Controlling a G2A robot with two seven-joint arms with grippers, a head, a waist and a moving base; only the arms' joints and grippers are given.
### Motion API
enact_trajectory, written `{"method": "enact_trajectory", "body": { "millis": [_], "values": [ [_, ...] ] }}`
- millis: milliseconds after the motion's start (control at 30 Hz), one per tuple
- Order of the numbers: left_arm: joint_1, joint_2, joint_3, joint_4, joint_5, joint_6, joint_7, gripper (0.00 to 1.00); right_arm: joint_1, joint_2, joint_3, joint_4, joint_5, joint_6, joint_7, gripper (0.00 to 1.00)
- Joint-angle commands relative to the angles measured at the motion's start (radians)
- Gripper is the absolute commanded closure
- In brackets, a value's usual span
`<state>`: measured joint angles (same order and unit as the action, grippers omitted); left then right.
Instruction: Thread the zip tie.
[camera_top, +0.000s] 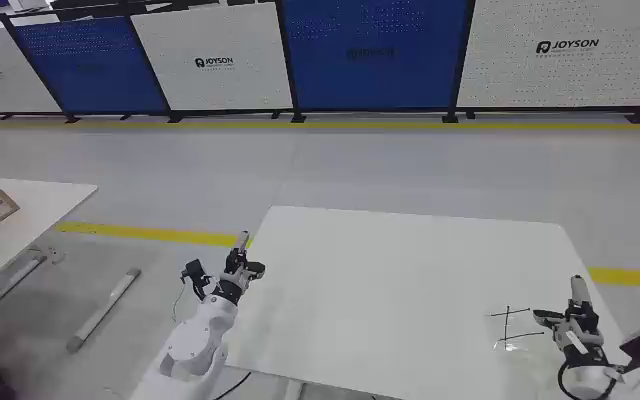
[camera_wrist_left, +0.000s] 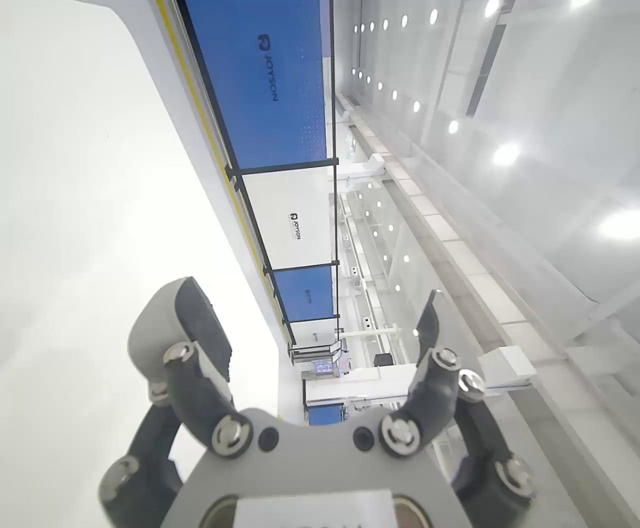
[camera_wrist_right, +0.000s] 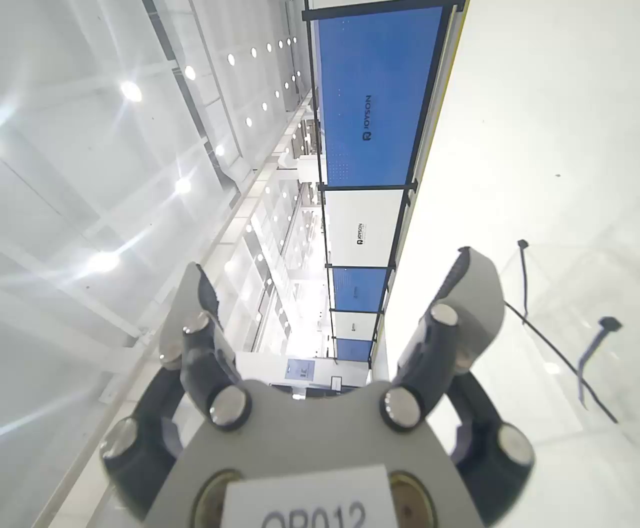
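Note:
Black zip ties (camera_top: 512, 322) lie crossed near the right front corner of the white table (camera_top: 400, 290), partly over a clear plastic bag (camera_top: 515, 345). In the right wrist view the zip ties (camera_wrist_right: 555, 345) lie beside my right gripper (camera_wrist_right: 332, 285), which is open and empty. In the top view the right gripper (camera_top: 562, 318) sits just right of the ties, at the table's right edge. My left gripper (camera_wrist_left: 320, 320) is open and empty; in the top view the left gripper (camera_top: 238, 262) is at the table's left edge, far from the ties.
Blue and white partition panels (camera_top: 370, 55) stand across the floor behind the table. A yellow floor line (camera_top: 150, 234) runs past the table's left side. Another white table (camera_top: 35, 210) is at the far left.

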<state>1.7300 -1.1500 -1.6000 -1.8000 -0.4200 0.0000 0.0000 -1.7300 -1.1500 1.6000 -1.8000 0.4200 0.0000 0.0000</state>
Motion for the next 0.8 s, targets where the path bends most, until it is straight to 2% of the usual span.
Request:
{"method": "enact_trajectory", "body": {
  "millis": [0,33,67,100,133,167,200,233,267,300,333,367,400,500,633,767],
  "values": [
    [0.0,0.0,0.0,0.0,0.0,0.0,0.0,0.22,0.0,0.0,0.0,0.0,0.0,0.0,0.0,0.22],
    [0.0,0.0,0.0,0.0,0.0,0.0,0.0,0.22,0.0,0.0,0.0,0.0,0.0,0.0,0.0,0.22],
    [0.0,0.0,0.0,0.0,0.0,0.0,0.0,0.0,0.0,0.0,0.0,0.0,0.0,0.0,0.0,0.22],
    [0.0,0.0,0.0,0.0,0.0,0.0,0.0,0.22,0.0,0.0,0.0,0.0,0.0,0.0,0.0,0.0],
    [0.0,0.0,0.0,0.0,0.0,0.0,0.0,0.22,0.0,0.0,0.0,0.0,0.0,0.0,0.0,0.0],
    [0.0,0.0,0.0,0.0,0.0,0.0,0.0,0.0,0.0,0.0,0.0,0.0,0.0,0.0,0.0,0.22],
    [0.0,0.0,0.0,0.0,0.0,0.0,0.0,0.0,0.0,0.0,0.0,0.0,0.0,0.0,0.0,0.22],
    [0.0,0.0,0.0,0.0,0.0,0.0,0.0,0.0,0.0,0.0,0.0,0.0,0.0,0.0,0.0,0.0],
    [0.0,0.0,0.0,0.0,0.0,0.0,0.0,0.0,0.0,0.0,0.0,0.0,0.0,0.0,0.0,0.22],
    [0.0,0.0,0.0,0.0,0.0,0.0,0.0,0.22,0.0,0.0,0.0,0.0,0.0,0.0,0.0,0.22],
    [0.0,0.0,0.0,0.0,0.0,0.0,0.0,0.22,0.0,0.0,0.0,0.0,0.0,0.0,0.0,0.22],
    [0.0,0.0,0.0,0.0,0.0,0.0,0.0,0.0,0.003,0.003,0.004,-0.004,-0.042,-0.004,0.017,0.0],
    [0.0,0.0,0.0,0.0,0.0,0.0,0.0,0.0,0.005,0.011,0.014,-0.003,-0.138,-0.013,0.079,0.0],
    [0.0,0.0,0.0,0.0,0.0,0.0,0.0,0.0,0.015,0.023,0.059,-0.003,-0.191,-0.025,0.203,0.0],
    [0.0,0.0,0.0,0.0,0.0,0.0,0.0,0.0,0.046,0.035,0.116,-0.004,-0.189,0.005,0.339,0.0],
    [0.0,0.0,0.0,0.0,0.0,0.0,0.0,0.0,0.095,0.046,0.136,0.028,-0.208,0.042,0.485,0.0]
  ]
}}
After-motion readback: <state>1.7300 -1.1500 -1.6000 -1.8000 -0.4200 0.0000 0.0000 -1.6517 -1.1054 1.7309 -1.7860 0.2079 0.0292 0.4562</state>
